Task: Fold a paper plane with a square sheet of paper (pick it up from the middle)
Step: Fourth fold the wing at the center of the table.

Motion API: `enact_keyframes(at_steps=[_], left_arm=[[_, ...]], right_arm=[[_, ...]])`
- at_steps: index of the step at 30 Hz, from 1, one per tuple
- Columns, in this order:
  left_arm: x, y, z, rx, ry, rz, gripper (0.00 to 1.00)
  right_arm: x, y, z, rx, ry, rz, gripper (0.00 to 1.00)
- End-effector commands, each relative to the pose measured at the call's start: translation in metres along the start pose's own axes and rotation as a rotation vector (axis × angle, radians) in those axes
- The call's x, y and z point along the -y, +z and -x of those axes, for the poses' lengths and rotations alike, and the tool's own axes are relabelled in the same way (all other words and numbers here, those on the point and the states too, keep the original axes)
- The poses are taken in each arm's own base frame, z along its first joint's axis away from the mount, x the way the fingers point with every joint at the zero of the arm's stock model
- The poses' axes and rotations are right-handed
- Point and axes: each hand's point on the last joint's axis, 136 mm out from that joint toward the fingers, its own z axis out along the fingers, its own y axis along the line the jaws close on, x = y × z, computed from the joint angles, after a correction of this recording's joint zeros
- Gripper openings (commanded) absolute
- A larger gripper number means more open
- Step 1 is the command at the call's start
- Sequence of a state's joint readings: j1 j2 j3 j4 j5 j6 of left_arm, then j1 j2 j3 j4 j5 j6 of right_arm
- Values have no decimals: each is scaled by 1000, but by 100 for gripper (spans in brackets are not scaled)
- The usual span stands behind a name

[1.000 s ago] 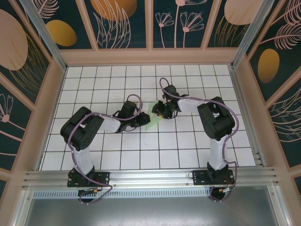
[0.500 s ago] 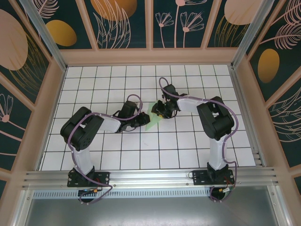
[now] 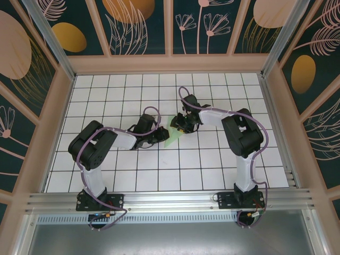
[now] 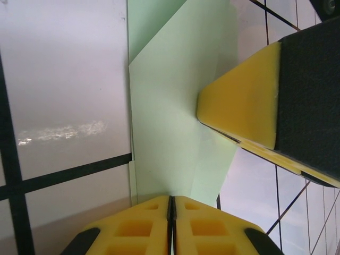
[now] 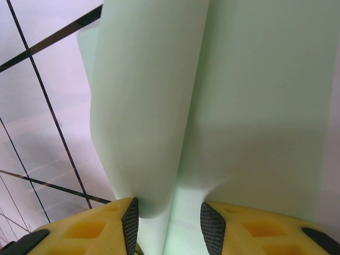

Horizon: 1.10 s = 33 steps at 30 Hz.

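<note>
The table (image 3: 202,170) is a white top ruled with black grid lines, glossy enough to throw a streak of light back to the left wrist camera; peach-framed walls (image 3: 138,26) of dark teal panels with painted leaves and flowers close it in on three sides, and an aluminium rail (image 3: 170,204) runs along the near edge behind both arm bases. The two arms reach inward and meet near the middle of the grid. The paper plane (image 3: 172,133), a narrow pale green fold, lies on the tiles between the left gripper (image 3: 161,136) and the right gripper (image 3: 180,125). From the left wrist, the left gripper (image 4: 171,201) has its yellow fingers pressed together along a thin seam, the paper's near edge running right up to them; whether a layer is nipped I cannot tell. From the right wrist, the right gripper (image 5: 170,210) stands apart, a raised curl of the paper rising between its pads.
</note>
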<state>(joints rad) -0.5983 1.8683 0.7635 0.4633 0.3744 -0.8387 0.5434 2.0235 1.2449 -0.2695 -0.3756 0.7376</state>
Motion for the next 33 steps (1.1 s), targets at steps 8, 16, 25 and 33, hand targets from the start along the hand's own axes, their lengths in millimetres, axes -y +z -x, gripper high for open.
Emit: enact_keyframes(at_steps=[8, 16, 25, 33], left_arm=[[-41, 3, -24, -64, -43, 152, 2], [-54, 4, -36, -108, -52, 193, 0], [-56, 5, -37, -123, -58, 209, 0], [-58, 5, -38, -129, -67, 221, 0]], right_arm=[[22, 0, 7, 61, -84, -82, 40], [-52, -59, 28, 151, -230, 214, 40], [-46, -31, -7, -1, -271, 344, 18], [-31, -10, -8, -44, -269, 303, 11]])
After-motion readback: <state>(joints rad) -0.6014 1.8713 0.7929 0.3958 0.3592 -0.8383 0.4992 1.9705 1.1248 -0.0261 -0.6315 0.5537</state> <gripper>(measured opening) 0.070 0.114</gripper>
